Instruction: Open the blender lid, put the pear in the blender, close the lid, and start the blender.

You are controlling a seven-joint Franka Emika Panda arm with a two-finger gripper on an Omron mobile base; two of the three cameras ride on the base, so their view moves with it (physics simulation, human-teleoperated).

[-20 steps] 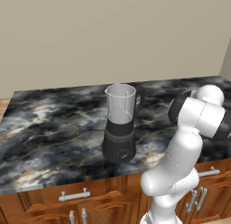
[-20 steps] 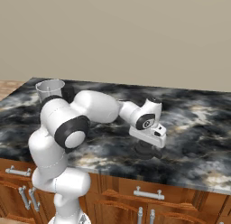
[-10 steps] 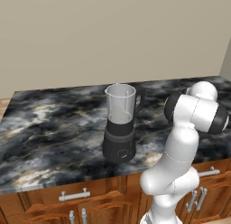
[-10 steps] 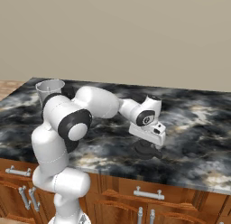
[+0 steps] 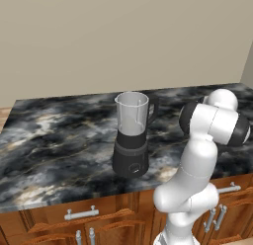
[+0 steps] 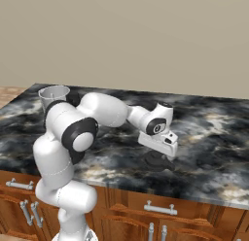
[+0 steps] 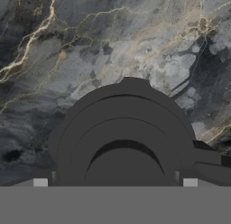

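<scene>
The blender lid [image 7: 124, 142] lies flat on the counter [image 6: 204, 133], well to the right of the blender [image 5: 132, 135], whose jar stands uncovered. The hand [image 6: 160, 152] hovers just above the lid with its jaws spread wide, released and holding nothing. In the hand view the lid appears as a set of stepped dark rings rising to a central knob, directly below the hand.

Handling judgement: the lid is probably a light, rigid plastic cap. It should not deform under the jaws and is unlikely to break if set down gently. Its smooth, dark surface may be slippery, and the low outer rim offers little height to pinch against the counter. The raised central knob is the better place to take hold: it stands clear of the stone and is narrow enough for the jaws to close across it. Centre the jaws on the knob before closing; an off-centre grip may tip the lid.

The pear cannot be located in these views.
</scene>
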